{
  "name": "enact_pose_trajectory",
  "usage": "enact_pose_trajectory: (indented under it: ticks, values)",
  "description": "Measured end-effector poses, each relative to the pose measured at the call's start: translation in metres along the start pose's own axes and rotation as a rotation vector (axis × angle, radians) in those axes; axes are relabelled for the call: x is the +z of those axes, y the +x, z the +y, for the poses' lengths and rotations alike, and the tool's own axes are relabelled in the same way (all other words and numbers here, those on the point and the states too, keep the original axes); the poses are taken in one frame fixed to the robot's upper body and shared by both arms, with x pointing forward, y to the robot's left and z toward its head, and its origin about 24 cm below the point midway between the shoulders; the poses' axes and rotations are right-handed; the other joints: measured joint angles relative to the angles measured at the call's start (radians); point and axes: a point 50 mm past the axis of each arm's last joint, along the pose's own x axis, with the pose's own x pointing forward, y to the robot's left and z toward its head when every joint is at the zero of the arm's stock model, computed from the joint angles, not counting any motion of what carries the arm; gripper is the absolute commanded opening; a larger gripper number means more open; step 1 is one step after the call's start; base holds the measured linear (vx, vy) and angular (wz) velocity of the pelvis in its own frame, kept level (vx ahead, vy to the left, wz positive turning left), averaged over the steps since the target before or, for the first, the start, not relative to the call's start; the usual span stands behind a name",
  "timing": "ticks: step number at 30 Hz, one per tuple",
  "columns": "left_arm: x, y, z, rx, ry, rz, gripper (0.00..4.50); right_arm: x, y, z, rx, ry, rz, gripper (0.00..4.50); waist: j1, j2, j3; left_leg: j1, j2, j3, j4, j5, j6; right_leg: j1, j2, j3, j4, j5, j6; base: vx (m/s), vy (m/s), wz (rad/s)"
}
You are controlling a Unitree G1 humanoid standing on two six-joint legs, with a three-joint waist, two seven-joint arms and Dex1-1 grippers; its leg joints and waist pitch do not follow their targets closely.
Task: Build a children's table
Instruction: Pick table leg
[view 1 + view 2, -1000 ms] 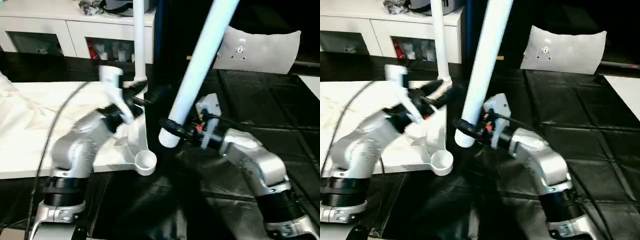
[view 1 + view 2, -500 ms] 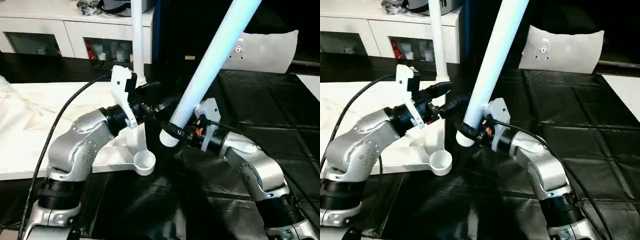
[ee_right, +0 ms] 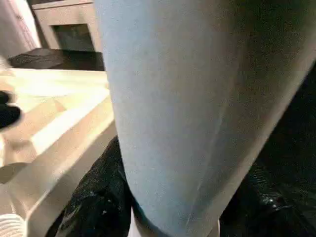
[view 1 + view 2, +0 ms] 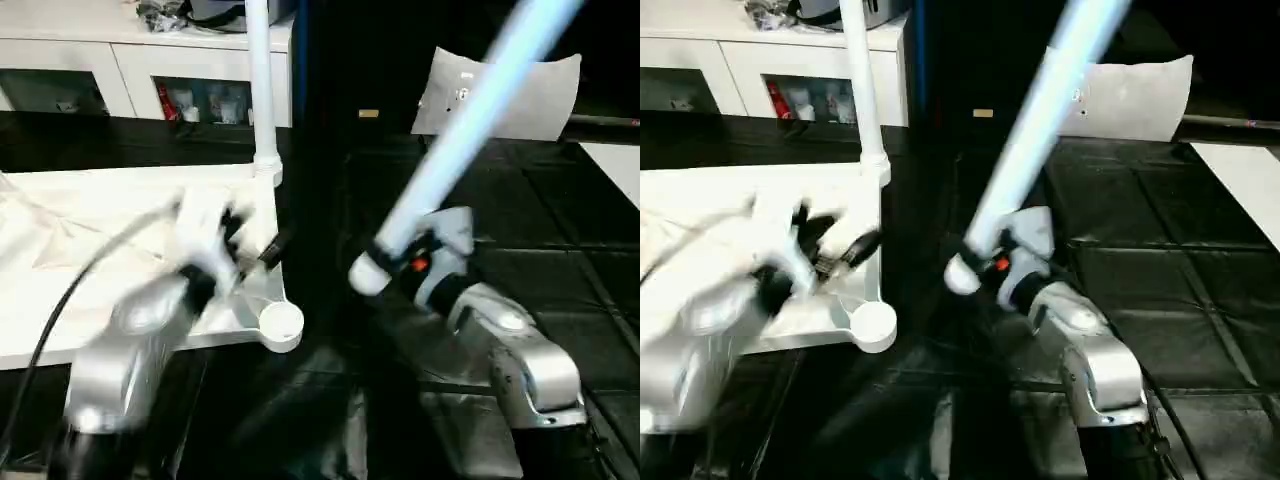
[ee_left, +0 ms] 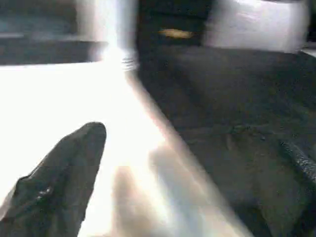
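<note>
Swinging the leg flatter and rightward since earlier, right gripper fingers clamped on its thick end. Pulling back left gripper, fingers apart, above upturned tabletop near empty corner socket; preparing insertion.

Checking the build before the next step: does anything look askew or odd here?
One leg stands upright in the tabletop's far corner. The near socket is empty. The right end effector holds a second leg steeply tilted beside the tabletop, not over any socket. No damage visible.
</note>
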Motion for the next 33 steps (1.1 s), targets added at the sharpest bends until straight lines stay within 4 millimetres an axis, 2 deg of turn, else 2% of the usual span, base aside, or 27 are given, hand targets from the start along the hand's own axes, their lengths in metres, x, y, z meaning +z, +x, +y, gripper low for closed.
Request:
enact_pose_trajectory:
  ticks: [4,8,13,16,19,21,23,26,29,32,33]
  values:
    - [-0.005,-0.006,0.006,0.122,-0.069,-0.036,4.50,-0.010,-0.011,0.000,-0.026,0.003,-0.022,1.88,0.006,0.000,0.000,0.000,0.000,0.000,0.000,0.000,0.000,0.000,0.000,0.000,-0.002,0.000,0.001,0.000,0.000,0.00]
    - [-0.009,-0.012,-0.005,0.103,-0.059,-0.031,4.50,-0.007,-0.012,-0.002,-0.105,0.030,-0.076,1.88,0.009,-0.005,-0.002,-0.003,-0.002,0.001,0.000,0.000,0.004,-0.001,-0.002,0.002,-0.002,-0.001,0.001,0.000,0.000,0.00]
    - [-0.014,-0.015,-0.009,0.108,-0.046,-0.027,4.50,-0.018,-0.013,0.000,-0.074,0.087,-0.009,1.88,0.027,-0.005,-0.003,-0.008,-0.010,0.004,0.008,0.001,0.030,0.003,-0.012,0.004,-0.009,0.002,0.006,-0.003,0.022,0.01]
    - [-0.016,-0.016,-0.007,0.124,-0.035,-0.020,4.50,-0.023,-0.010,0.008,-0.034,0.100,0.007,1.88,0.033,-0.006,-0.003,-0.008,-0.016,0.015,0.007,0.003,0.046,0.004,-0.024,0.004,-0.021,0.013,0.002,-0.008,0.071,0.03]
    - [-0.016,-0.015,-0.008,0.124,-0.027,-0.020,4.50,-0.023,-0.009,0.012,-0.015,0.097,0.006,1.88,0.033,-0.006,-0.003,-0.007,-0.024,0.033,0.007,0.005,0.063,0.005,-0.040,0.008,-0.024,0.013,0.002,-0.021,0.088,0.08]
    - [-0.014,-0.014,-0.009,0.116,-0.019,-0.024,4.50,-0.023,-0.008,0.011,-0.011,0.089,0.008,1.88,0.032,-0.004,-0.002,-0.006,-0.026,0.036,0.006,0.004,0.069,0.014,-0.041,0.011,-0.041,0.013,0.007,-0.038,0.093,0.06]
    - [-0.014,-0.014,-0.010,0.115,-0.010,-0.025,4.50,-0.020,-0.006,0.012,-0.004,0.082,0.000,1.88,0.027,-0.004,-0.002,-0.005,-0.029,0.042,0.006,0.004,0.078,0.021,-0.041,0.013,-0.056,0.013,0.008,-0.043,0.099,0.01]
    - [-0.016,-0.012,-0.010,0.117,-0.004,-0.014,4.50,-0.014,-0.003,0.012,0.004,0.073,-0.018,1.88,0.005,-0.005,-0.003,-0.005,-0.040,0.054,0.005,0.006,0.093,0.021,-0.054,0.022,-0.064,0.012,0.009,-0.050,0.109,-0.04]
    - [-0.015,-0.008,-0.014,0.099,0.001,-0.014,4.50,-0.014,-0.004,0.010,0.000,0.057,-0.012,1.88,-0.006,-0.004,-0.002,-0.008,-0.049,0.062,0.005,0.007,0.108,0.023,-0.065,0.024,-0.077,0.008,0.019,-0.053,0.105,-0.04]
    - [-0.014,-0.008,-0.012,0.102,0.014,-0.020,4.50,-0.014,-0.005,0.008,-0.008,0.027,-0.010,1.88,-0.027,-0.004,-0.002,-0.007,-0.055,0.068,0.005,0.004,0.115,0.028,-0.073,0.022,-0.092,0.000,0.032,-0.052,0.093,-0.02]
    - [-0.014,-0.008,-0.012,0.102,0.016,-0.020,4.50,-0.013,-0.005,0.008,-0.008,0.024,-0.014,1.88,-0.041,-0.003,-0.001,-0.007,-0.057,0.074,0.005,0.003,0.117,0.029,-0.073,0.018,-0.092,-0.008,0.034,-0.061,0.085,0.01]
